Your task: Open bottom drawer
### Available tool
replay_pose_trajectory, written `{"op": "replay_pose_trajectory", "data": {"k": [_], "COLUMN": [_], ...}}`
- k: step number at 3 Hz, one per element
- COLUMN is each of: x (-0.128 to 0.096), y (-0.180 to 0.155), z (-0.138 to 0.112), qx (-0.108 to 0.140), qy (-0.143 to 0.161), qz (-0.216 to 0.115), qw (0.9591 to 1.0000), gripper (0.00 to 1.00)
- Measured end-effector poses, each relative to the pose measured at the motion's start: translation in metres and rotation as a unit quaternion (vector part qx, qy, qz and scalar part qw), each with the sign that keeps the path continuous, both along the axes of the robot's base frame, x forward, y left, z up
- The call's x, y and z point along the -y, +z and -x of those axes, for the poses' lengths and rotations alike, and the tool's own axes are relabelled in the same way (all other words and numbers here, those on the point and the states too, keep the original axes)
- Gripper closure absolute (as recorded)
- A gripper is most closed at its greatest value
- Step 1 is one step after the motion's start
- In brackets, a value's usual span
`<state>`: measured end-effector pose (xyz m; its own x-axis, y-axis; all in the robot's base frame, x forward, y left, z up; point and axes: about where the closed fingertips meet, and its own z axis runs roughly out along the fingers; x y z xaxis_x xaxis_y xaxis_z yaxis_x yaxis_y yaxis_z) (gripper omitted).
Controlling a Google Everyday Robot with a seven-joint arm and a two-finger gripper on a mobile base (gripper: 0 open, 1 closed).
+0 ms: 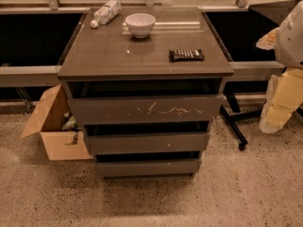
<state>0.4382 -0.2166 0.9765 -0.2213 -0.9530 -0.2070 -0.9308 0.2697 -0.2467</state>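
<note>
Drawer (pixel 147 168) at bottom shows plain grey-brown front; claw (pixel 278 109) at right, grip unclear.

A clear plastic water bottle (pixel 107 12) lay on its side at the back left of the dark grey cabinet top (pixel 118 56). A white ceramic bowl (pixel 140 24) stood just beside it, and a black rectangular snack bar (pixel 186 55) lay well apart, front right. An open brown cardboard box (pixel 52 126) sat on the speckled floor (pixel 236 197) to the left. The gripper (pixel 279 105) hung at the right edge.

Dim, warm light falls from above. Pale glare streaks the glossy dark grey-brown desk (pixel 118 56) top, and deep shadows fill its drawer gaps. The cream-coloured hand (pixel 280 103), at the right edge, glows yellowish.
</note>
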Motion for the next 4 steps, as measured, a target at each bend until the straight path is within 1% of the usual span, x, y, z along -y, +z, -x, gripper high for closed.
{"op": "replay_pose_trajectory", "data": {"k": [1, 2, 3, 4], "x": [-0.001, -0.011, -0.028, -0.052], "y": [-0.003, -0.035, -0.095, -0.160], "z": [0.000, -0.003, -0.001, 0.007], "qx": [-0.002, -0.023, -0.058, -0.088], "qy": [0.003, 0.042, 0.092, 0.137], "qz": [-0.003, -0.042, -0.112, -0.197], "qw": [1.0000, 0.9980, 0.9877, 0.9668], "gripper": [0.00, 0.00, 0.00, 0.00]}}
